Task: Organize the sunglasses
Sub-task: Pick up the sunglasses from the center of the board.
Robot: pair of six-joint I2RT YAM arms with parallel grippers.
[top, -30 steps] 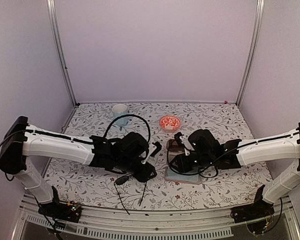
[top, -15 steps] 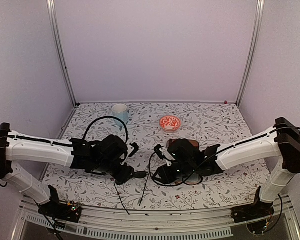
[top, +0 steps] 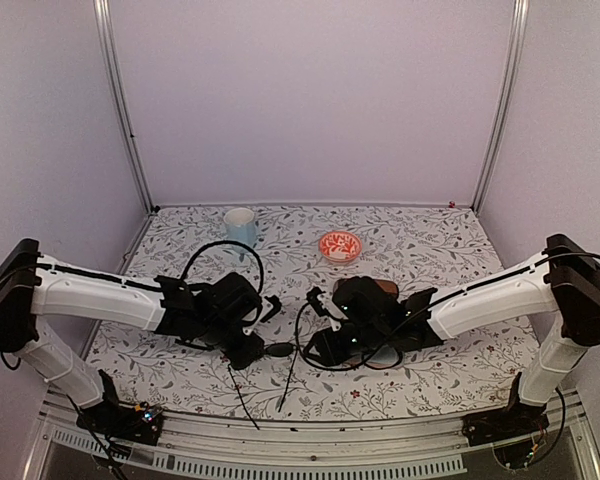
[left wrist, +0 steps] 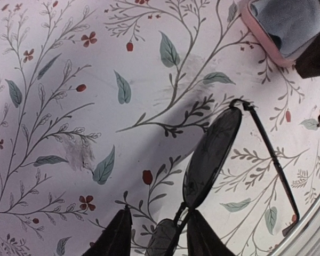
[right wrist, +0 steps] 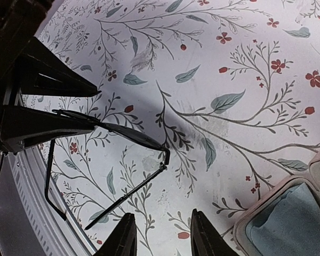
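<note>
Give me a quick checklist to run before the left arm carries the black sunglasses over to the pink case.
1. Left gripper around the black sunglasses: ok, one lens sits between its fingers.
2. Grip closed firmly: cannot tell; the table shows between one finger and the lens.
3. Temple arms folded: not ok, both stand out unfolded.
4. Right gripper free: ok, open, nothing between its fingers.
5. Pink case ready: ok, open, its bluish inside showing.
</note>
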